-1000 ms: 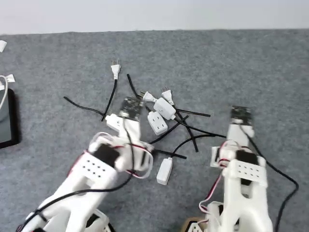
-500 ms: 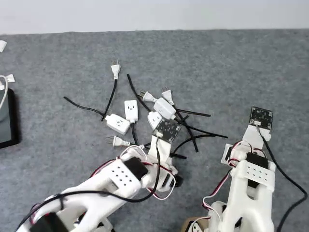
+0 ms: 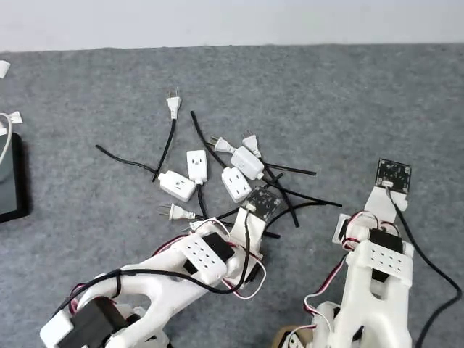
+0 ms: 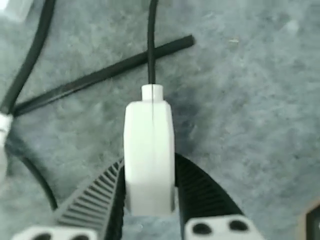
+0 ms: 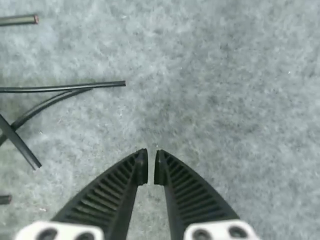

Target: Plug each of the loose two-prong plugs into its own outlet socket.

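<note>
The grey carpeted table (image 3: 348, 101) carries tangled black cords (image 3: 290, 196). The left gripper (image 4: 149, 175) is clamped on a white rectangular outlet socket (image 4: 149, 135) with a black cord. The right gripper (image 5: 151, 167) hangs with its fingers together over bare carpet. A loose white two-prong plug (image 3: 174, 212) lies near three other white sockets (image 3: 196, 165).

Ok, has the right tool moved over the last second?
Yes. Seen from above, the right tool has shifted right, farther from the middle white socket.
</note>
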`<state>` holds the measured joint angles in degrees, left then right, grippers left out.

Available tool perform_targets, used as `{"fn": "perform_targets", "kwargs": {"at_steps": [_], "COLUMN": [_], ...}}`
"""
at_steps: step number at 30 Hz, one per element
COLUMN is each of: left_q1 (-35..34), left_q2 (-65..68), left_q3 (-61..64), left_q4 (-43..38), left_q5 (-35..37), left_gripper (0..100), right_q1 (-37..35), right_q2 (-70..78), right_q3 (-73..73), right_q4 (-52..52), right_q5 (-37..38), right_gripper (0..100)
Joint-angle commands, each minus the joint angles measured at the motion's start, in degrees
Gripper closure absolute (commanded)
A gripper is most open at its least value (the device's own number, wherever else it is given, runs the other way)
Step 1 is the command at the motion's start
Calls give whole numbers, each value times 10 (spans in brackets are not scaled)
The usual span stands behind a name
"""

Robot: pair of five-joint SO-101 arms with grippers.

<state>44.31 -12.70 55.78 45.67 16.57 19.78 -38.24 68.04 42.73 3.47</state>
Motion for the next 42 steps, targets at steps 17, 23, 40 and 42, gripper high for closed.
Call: {"fn": "perform_targets", "kwargs": {"at_steps": [17,23,40,42], "left_q1": [-434,-326,-331,-333], "left_q2": [-575,-595,-600,-600], "left_q3": [208,269,298,298], "left_q4": [120,109,72,72], "left_q5": [-187,-184,-87,-87], "left_gripper": [988,987,769,769], "right_q1": [4,-14,-15,-15], "right_q2": [3,3,3,3], "right_q3": [-13,-12,-8,-8], "right_q4": [-15,-15,-15,-15], "right_q5": [-3,-3,-1,4], "right_gripper": [955,956,954,954]}}
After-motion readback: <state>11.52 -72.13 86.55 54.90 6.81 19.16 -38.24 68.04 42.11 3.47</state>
